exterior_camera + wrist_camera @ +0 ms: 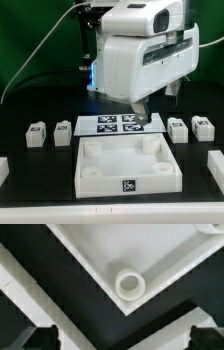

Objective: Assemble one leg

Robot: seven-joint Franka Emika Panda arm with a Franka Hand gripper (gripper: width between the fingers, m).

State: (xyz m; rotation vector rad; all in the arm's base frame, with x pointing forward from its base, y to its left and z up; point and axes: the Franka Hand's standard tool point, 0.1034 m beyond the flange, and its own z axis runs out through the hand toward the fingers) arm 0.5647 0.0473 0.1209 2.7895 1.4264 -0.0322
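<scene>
Four small white legs with marker tags stand in a row on the black table. Two are at the exterior view's left (37,133) (63,131) and two at its right (178,129) (202,127). My gripper (148,119) hangs over the near right corner of the large white tray-like part (90,172), apart from every leg. In the wrist view the gripper (123,339) is open wide and empty. Its dark fingertips (42,336) show at both sides, and the tray's corner hole (131,284) lies below them. No leg shows in the wrist view.
The marker board (112,124) lies just behind the tray, between the two pairs of legs. White parts sit at the table's left edge (3,170) and right edge (214,165). A green backdrop and cables are behind the arm.
</scene>
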